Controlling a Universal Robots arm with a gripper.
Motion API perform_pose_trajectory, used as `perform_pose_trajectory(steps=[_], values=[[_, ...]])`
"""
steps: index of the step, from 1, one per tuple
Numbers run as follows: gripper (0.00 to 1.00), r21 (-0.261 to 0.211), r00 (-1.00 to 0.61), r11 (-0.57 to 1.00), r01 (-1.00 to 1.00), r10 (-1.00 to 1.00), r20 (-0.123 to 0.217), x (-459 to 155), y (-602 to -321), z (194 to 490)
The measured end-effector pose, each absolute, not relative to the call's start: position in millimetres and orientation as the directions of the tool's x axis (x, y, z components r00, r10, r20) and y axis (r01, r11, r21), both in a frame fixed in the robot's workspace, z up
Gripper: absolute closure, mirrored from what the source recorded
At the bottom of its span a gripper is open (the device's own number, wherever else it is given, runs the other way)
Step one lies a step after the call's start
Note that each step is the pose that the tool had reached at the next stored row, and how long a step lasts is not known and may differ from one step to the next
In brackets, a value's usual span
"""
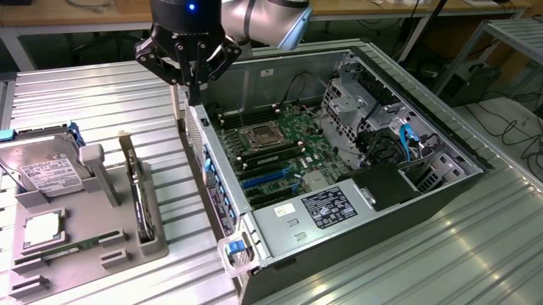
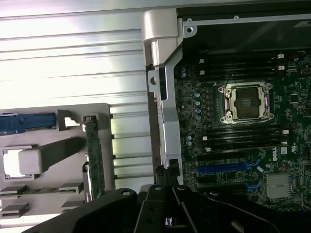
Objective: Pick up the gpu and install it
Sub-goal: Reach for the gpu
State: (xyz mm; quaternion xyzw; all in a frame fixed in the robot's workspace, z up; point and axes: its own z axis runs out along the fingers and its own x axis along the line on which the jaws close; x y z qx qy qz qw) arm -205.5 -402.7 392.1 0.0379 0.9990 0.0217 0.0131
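- The gpu [image 1: 136,184] is a thin, dark card. It stands on its long edge in a slot of the grey holder [image 1: 112,219], with a pale metal bracket at its far end.
- The holder lies on the ridged worktop [image 1: 102,101], to the exterior view's left of the open computer case [image 1: 280,82].
- The hand [image 1: 193,95] is clenched on nothing. It hangs above the case's left wall, apart from the gpu.

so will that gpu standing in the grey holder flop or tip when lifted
Probably stiff: the gpu looks like a flat rigid board. Likely light, being so thin. Standing on edge in the grey holder, it may tip once freed.
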Motion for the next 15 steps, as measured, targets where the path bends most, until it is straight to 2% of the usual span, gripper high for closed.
perform_pose_trajectory(steps=[15], values=[[0.89,0.044,-0.997,0.996,0.075,0.076,-0.024,-224.9,-404.8,391.8]])
